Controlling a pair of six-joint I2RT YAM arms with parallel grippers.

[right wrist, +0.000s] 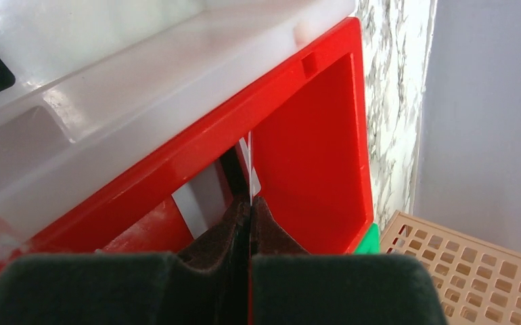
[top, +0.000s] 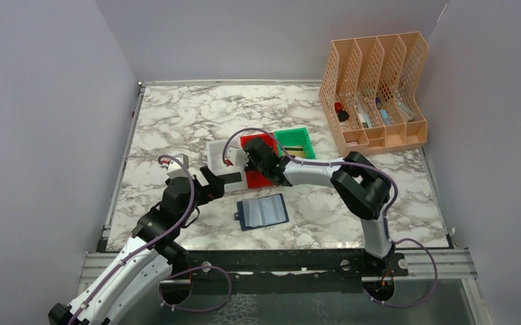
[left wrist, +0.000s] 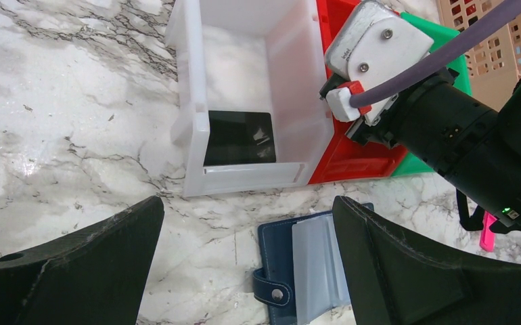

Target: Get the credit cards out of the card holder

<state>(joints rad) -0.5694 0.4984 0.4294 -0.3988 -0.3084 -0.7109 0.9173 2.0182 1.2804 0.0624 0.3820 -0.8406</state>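
marble-patterned counter, pale walls on three sides. peach file rack at far right corner, small items in its slots, too small to name.

three bins side by side mid-counter, touching: white bin on the left, red bin in the middle, green bin on the right.

card holder lay open and flat on the counter, near side of the bins and apart from them. navy cover, snap tab sticking out at one edge, pale clear sleeves facing up. could not tell whether any sleeve held a card.

black card lay flat on the floor of the white bin, at the bin's near end.

left tool was spread wide, nothing between its fingers; it hung above the counter just near of the white bin, the holder's tab edge in sight below it.

right tool was over the red bin, pointing down into it, fingers pressed together. a thin pale sliver stood at the seam between the fingertips; could not tell if it was a card gripped edge-on. a pale grey strip showed in the red bin beside the fingers.

pink stick lay on the counter, right of the holder, partly hidden by the right arm.
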